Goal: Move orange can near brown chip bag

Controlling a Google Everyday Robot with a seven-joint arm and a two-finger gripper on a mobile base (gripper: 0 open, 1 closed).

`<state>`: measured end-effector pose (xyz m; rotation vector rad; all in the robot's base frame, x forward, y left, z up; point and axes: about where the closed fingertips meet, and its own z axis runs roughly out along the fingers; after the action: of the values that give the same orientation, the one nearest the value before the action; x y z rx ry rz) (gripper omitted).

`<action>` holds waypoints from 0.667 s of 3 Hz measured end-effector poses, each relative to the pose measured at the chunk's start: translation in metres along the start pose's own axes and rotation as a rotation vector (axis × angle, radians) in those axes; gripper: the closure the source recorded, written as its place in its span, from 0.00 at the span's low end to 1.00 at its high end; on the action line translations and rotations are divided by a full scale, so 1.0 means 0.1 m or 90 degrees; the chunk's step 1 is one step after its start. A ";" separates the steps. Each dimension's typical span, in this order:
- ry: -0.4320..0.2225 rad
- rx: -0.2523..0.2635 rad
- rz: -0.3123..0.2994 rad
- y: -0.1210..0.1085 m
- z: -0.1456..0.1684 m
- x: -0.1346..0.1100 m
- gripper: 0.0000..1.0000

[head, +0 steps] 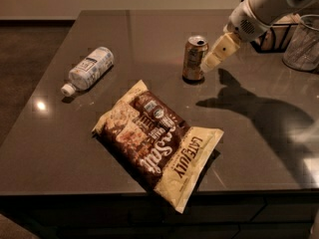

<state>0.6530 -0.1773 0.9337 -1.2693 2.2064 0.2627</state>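
Orange can stands upright at the rear-centre of the dark grey worktop, silver top up w/ the opening visible. It is not held.

Gripper is just beside the can on its right, angled down-left from the white arm, which comes in from the top-right corner. Its cream tip sits roughly level w/ the can's top. Can't tell if it touches the can, but the gripper is wide open. Nothing is seen in its grasp. The arm's shadow falls on the worktop to the right of the can.

Brown chip bag lies flat, in front of the can and slightly left, set diagonally. It has a dark brown centre and cream ends, w/ "Late July" readable on the near-right end. That end's corner hangs past the worktop's front edge. The far-left cream end points up toward the bottle. Can and bag are apart, w/ a strip of bare worktop between them.

White plastic bottle lies on its side on the left part of the worktop, cap toward front-left, well apart from the can and clear of the bag.

At far right, behind the arm, is a black wire rack and, right of that, a clear container, partly cut off by the frame edge.
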 end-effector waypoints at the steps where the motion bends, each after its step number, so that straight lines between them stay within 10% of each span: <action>1: -0.031 -0.023 0.015 -0.01 0.18 -0.14 0.00; 2: -0.047 -0.034 0.011 -0.02 0.32 -0.25 0.00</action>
<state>0.6770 -0.1461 0.9217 -1.2493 2.1612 0.3722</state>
